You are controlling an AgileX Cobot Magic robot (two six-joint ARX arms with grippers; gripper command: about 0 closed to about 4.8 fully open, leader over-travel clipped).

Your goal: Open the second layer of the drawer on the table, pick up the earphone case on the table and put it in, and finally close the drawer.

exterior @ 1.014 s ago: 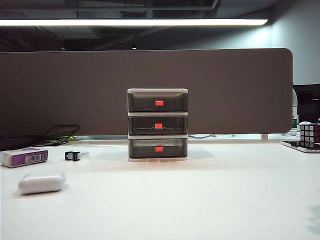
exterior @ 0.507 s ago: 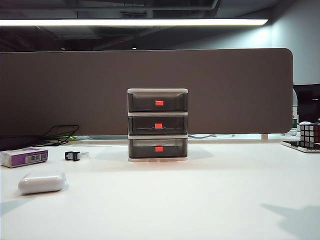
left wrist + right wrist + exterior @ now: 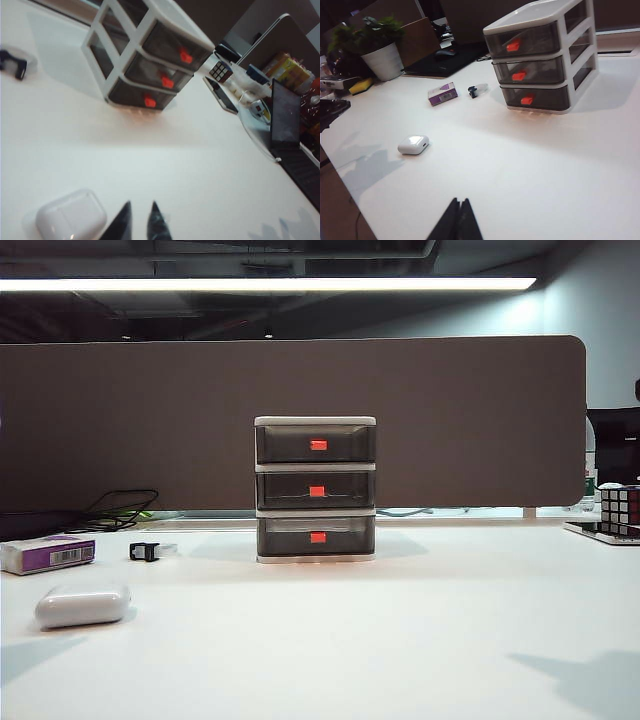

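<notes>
Your second layer (image 3: 316, 491) sits shut in the drawer (image 3: 316, 422) at the surface's (image 3: 400, 640) far middle, straight ahead of both low pincers, left pincer (image 3: 139, 216) barely parted, right pincer (image 3: 459, 212) clenched, both empty.

No lettering reads anywhere; the white-and-purple box (image 3: 48, 554) bears only an illegible barcode label.

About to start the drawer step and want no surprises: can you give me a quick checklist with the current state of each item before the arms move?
1. Second layer shut, handle showing: ok.
2. Drawer upright on the table: ok.
3. Earphone case lying free on the table: ok.
4. Left gripper empty, near the case, slightly parted: ok.
5. Right gripper empty, shut: ok.
6. Path to the drawer front clear: ok.
</notes>
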